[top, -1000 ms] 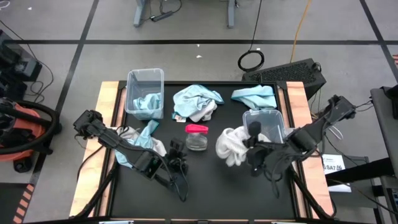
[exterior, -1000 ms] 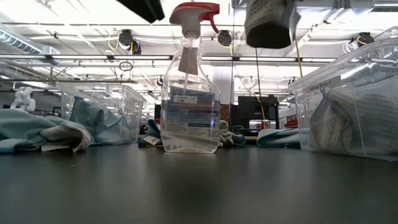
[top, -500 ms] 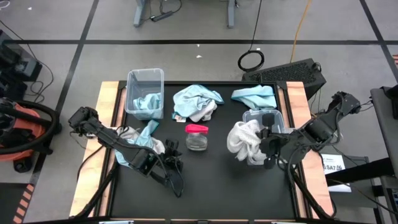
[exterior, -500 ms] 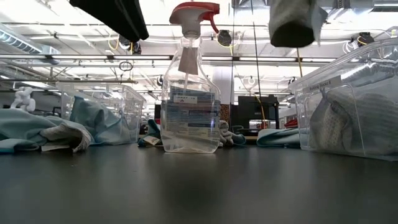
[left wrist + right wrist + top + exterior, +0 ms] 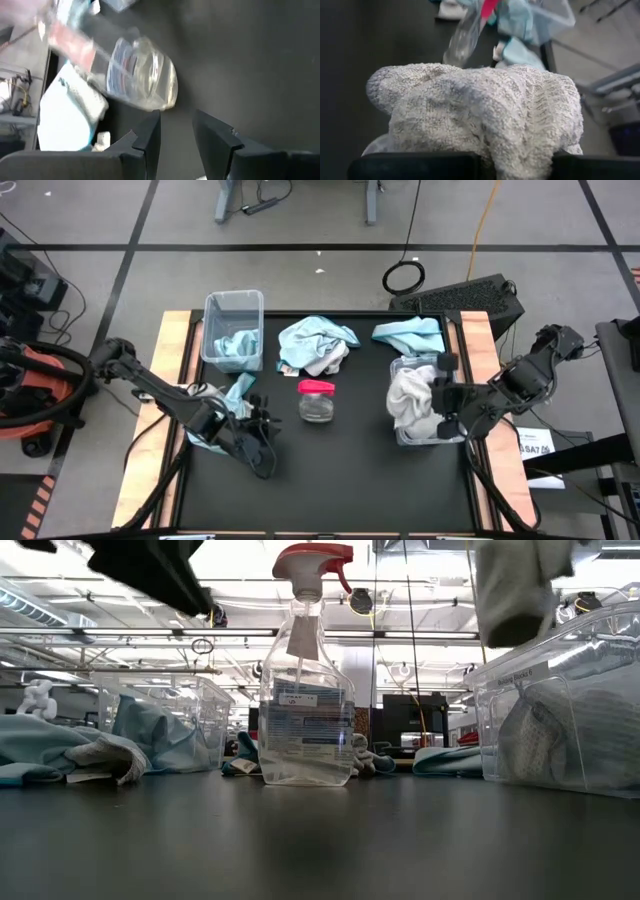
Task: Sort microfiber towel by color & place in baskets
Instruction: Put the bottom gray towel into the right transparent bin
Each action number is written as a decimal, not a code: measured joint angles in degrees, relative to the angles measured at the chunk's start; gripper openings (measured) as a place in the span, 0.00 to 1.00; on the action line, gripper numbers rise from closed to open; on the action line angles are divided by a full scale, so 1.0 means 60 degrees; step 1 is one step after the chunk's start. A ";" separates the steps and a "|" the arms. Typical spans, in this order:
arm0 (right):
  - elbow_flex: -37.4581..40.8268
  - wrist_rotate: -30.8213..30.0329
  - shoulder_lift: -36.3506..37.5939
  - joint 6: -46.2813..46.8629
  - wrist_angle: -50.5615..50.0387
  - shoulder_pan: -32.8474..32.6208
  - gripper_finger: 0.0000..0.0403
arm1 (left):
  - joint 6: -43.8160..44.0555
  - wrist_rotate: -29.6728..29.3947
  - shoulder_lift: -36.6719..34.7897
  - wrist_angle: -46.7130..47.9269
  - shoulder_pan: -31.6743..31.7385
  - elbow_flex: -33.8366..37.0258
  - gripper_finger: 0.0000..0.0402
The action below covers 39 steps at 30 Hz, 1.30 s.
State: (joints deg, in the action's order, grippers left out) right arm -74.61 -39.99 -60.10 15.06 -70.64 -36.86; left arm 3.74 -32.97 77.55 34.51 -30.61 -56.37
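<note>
My right gripper (image 5: 441,394) is shut on a white towel (image 5: 408,398) and holds it over the right clear basket (image 5: 447,370), where another white towel (image 5: 580,740) lies. In the low view the held towel (image 5: 515,590) hangs just above that basket's rim (image 5: 545,650). My left gripper (image 5: 262,416) is open and empty above the table, near a blue-and-white towel (image 5: 228,392) at the left edge. The left basket (image 5: 232,308) holds a blue towel (image 5: 234,345). A blue-and-white pile (image 5: 318,345) and a blue towel (image 5: 408,333) lie along the far side. My right gripper pinches a bunched fold of the white towel (image 5: 520,150) between its two fingers (image 5: 420,165), several layers thick. The towel is lifted clear of the table; it bulges out ahead of the fingers and hangs below them over the basket.
A clear spray bottle with a pink-red top (image 5: 316,400) stands mid-table between the two arms and shows close in the left wrist view (image 5: 142,77). The near half of the black table (image 5: 340,480) is bare. Wooden strips (image 5: 170,360) border the left and right sides.
My right gripper has carried the white towel toward the table's right edge, from the table left of the right basket to over that basket. My left gripper has drawn back toward the left edge and slightly toward the far side, nearer the blue-and-white towel.
</note>
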 joint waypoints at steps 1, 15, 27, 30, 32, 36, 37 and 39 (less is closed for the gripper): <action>0.0000 0.0077 0.0004 0.0232 -0.0223 0.0000 0.09 | 0.0083 0.0000 -0.0125 -0.0058 0.0000 0.0184 0.30; 0.0000 0.1217 -0.0048 0.2573 -0.2151 0.0000 0.09 | 0.1002 0.0026 -0.1469 -0.1359 0.0000 0.2269 0.30; 0.0976 0.1881 -0.0109 0.3132 -0.2170 0.0000 0.09 | 0.1076 0.0019 -0.1722 -0.1793 0.0000 0.2651 0.30; 0.1510 0.2199 -0.0113 0.3209 -0.1908 0.0000 0.09 | 0.1076 0.0019 -0.1722 -0.1855 0.0000 0.2651 0.30; 0.1872 0.2270 -0.0109 0.3214 -0.1619 0.0000 0.09 | 0.1076 0.0017 -0.1722 -0.1870 0.0000 0.2651 0.30; 0.2569 0.2469 -0.0109 0.3079 -0.0886 0.0000 0.09 | 0.1080 0.0017 -0.1722 -0.1955 0.0000 0.2651 0.30; 0.2749 0.2480 -0.0109 0.3045 -0.0692 0.0000 0.09 | 0.1080 0.0015 -0.1722 -0.1994 0.0000 0.2651 0.30; 0.3089 0.2489 -0.0110 0.2970 -0.0298 0.0000 0.09 | 0.1080 0.0015 -0.1722 -0.2045 0.0000 0.2651 0.30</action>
State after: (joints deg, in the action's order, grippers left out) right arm -56.07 -25.06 -60.75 32.88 -72.43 -36.86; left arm 10.22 -32.88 67.22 22.24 -30.61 -40.47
